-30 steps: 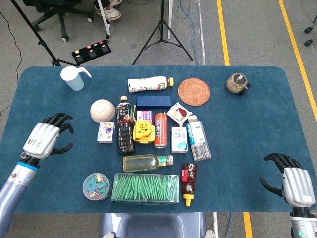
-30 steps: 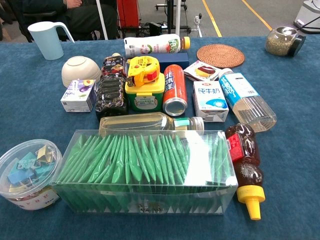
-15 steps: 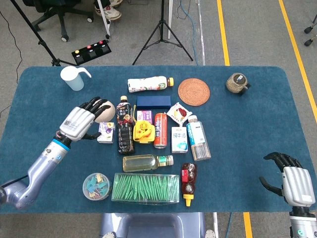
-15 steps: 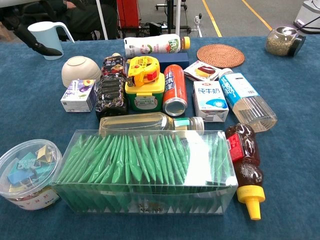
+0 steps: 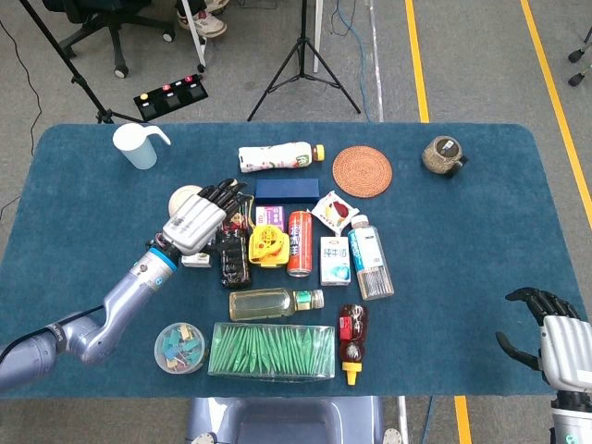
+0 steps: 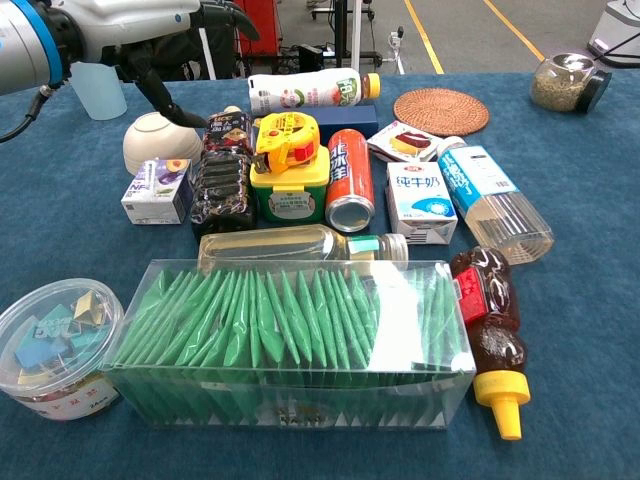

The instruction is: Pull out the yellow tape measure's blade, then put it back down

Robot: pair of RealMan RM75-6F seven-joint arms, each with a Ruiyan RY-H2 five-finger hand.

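**Left hand closing in on tape measure; no contact yet**

We begin at the left of the table. The pale blue pitcher [image 5: 139,146] stands at the far-left corner, and the tub of binder clips [image 5: 179,348] sits near the front edge. Neither is disturbed.

The left hand [image 5: 196,220] is the item of note. Across the last second it has travelled from the table's left edge inward over the cream bowl [image 6: 160,139], and it now hovers above the dark bottle [image 5: 233,248] with fingers apart and extended, holding nothing. In the chest view its dark fingers [image 6: 150,85] hang over the bowl, clear of the goods below.

Just to the right of that hand, the yellow tape measure [image 5: 265,244] rests on top of a yellow-lidded green container [image 6: 291,196], between the dark bottle and the red can [image 5: 299,242]. Its blade is not drawn out. We judge the task to be at the approach stage: the reach is nearly complete, the grasp is not made.

The neighbours are packed tight on both sides, so we expect a top-down grip will be needed to avoid toppling the can.

At the far right, the right hand [image 5: 562,343] rests at the front-right corner, fingers loosely spread and empty, barely shifted from where it was.
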